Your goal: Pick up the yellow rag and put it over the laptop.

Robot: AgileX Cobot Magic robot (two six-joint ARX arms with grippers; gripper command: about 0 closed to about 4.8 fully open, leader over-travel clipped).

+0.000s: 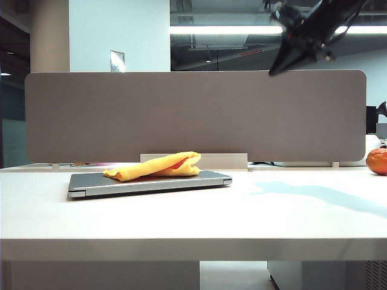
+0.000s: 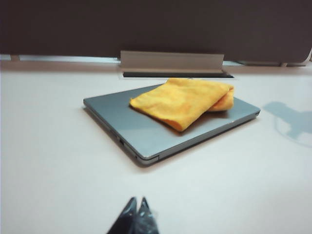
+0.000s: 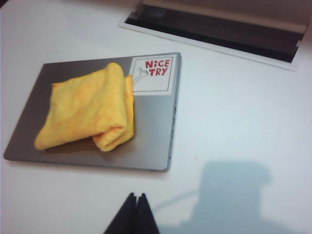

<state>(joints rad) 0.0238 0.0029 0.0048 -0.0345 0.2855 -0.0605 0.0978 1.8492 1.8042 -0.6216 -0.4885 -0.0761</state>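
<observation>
Below and well left of the raised right gripper (image 1: 284, 63), jaws pressed together on nothing: yellow rag (image 1: 158, 166), folded, long axis across the closed laptop (image 1: 148, 181). Left gripper (image 2: 135, 209), also clenched empty, sits low and nearer.

The only readable text is "NICE TRY" in red capital letters on two lines, printed on a white sticker (image 3: 153, 73) at a corner of the laptop (image 3: 146, 131) lid, beside the yellow rag (image 3: 87, 112). A small grey drawing beside the words is too small to identify.
</observation>
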